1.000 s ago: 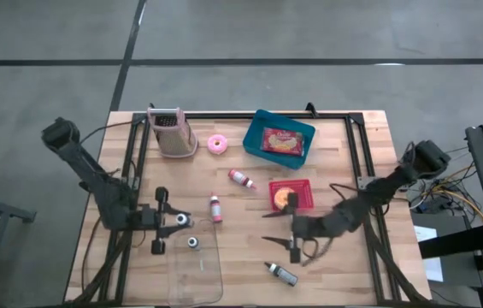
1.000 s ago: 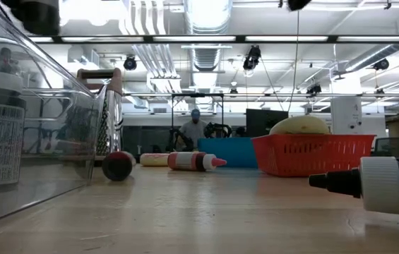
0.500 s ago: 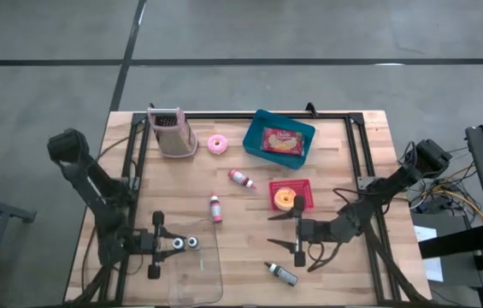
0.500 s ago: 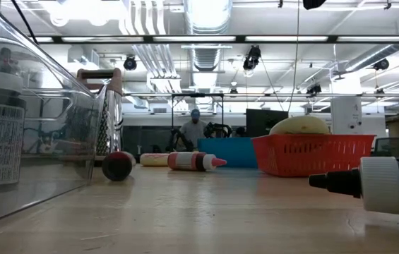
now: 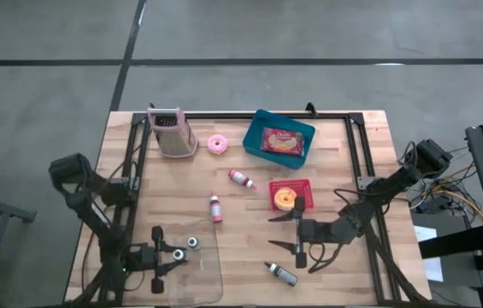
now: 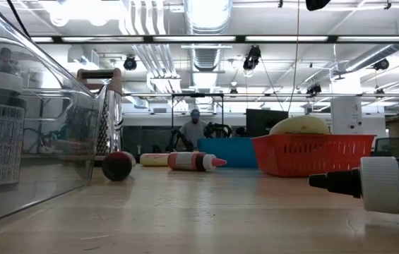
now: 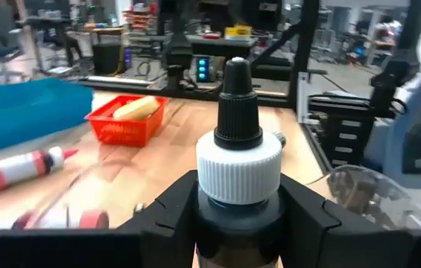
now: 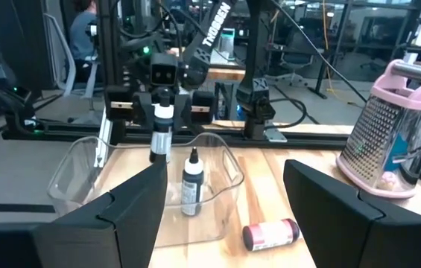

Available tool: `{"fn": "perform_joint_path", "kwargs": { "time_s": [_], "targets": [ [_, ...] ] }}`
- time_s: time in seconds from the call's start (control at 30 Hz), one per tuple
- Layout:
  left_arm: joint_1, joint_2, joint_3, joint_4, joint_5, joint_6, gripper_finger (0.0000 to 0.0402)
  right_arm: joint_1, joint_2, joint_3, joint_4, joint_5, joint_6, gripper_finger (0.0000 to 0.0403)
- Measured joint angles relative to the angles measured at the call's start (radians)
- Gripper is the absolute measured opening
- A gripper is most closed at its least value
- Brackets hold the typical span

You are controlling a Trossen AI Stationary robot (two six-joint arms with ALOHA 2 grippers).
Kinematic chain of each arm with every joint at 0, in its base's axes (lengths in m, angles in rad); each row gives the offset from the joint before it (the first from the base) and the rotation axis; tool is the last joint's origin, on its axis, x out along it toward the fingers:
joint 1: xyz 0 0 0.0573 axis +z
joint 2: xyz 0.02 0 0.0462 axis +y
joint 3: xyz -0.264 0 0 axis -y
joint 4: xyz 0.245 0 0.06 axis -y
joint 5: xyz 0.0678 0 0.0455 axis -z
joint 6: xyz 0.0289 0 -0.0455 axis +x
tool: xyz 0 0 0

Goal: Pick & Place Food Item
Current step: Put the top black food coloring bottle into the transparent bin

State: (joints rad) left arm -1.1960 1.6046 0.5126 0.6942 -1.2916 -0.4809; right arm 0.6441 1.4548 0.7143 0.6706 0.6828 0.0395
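Observation:
My left gripper [image 5: 171, 256] is shut on a small dark dropper bottle with a white collar and black tip [image 7: 238, 152]. It holds the bottle at the left end of the clear plastic container [image 5: 200, 275] near the table's front. A second such bottle [image 5: 192, 243] stands upright inside the container. My right gripper [image 5: 290, 232] is open and empty, right of the container and in front of the red basket [image 5: 303, 202] that holds a round bun [image 5: 284, 198]. A third dark bottle [image 5: 281, 273] lies on its side on the table. My left gripper pinches the bottle's body just below the white collar [image 7: 237, 210] between its two fingers. The fingers come level from the table's left side. The bottle is upright [image 8: 161, 126], its lower end by the container's wall; I cannot tell whether it rests on anything.
A pink grater [image 5: 173, 133], a pink donut [image 5: 217, 144] and a blue bin with a cracker packet [image 5: 280, 139] stand along the far edge. Two red bottles [image 5: 241, 178] [image 5: 215, 208] lie mid-table. A person [image 6: 194, 128] shows far behind.
My left gripper has carried the bottle toward the table's near edge, from beyond the container's far left corner to its left end, the bottle staying upright. My right gripper has shifted slightly toward the right edge and stayed open.

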Motion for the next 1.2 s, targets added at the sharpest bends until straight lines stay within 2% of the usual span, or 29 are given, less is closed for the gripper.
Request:
{"fn": "perform_joint_path", "kwargs": {
  "time_s": [0.23,0.5,0.63,0.8,1.0,1.2],
  "targets": [
    [0.000,0.083,-0.009,0.004,-0.029,-0.160,0.0133,0.000,-0.003,0.000,-0.009,0.000,0.006,0.0264],
    [0.000,0.093,-0.010,0.005,-0.040,-0.198,0.0133,-0.001,-0.008,0.001,-0.014,-0.013,0.024,0.0263],
    [0.000,0.092,-0.010,0.005,-0.040,-0.189,0.0133,-0.030,-0.003,0.040,-0.089,-0.144,0.097,0.0254],
    [0.001,0.092,-0.010,0.005,-0.040,-0.182,0.0133,-0.083,0.078,0.137,-0.133,-0.285,0.132,0.0242],
    [0.001,0.092,-0.010,0.001,-0.014,-0.161,0.0133,-0.167,0.237,0.363,-0.361,-0.504,0.163,0.0230],
    [0.000,0.092,-0.010,0.000,0.033,-0.110,0.0133,-0.210,0.391,0.655,-0.658,-0.631,0.123,0.0228]
  ]
}}
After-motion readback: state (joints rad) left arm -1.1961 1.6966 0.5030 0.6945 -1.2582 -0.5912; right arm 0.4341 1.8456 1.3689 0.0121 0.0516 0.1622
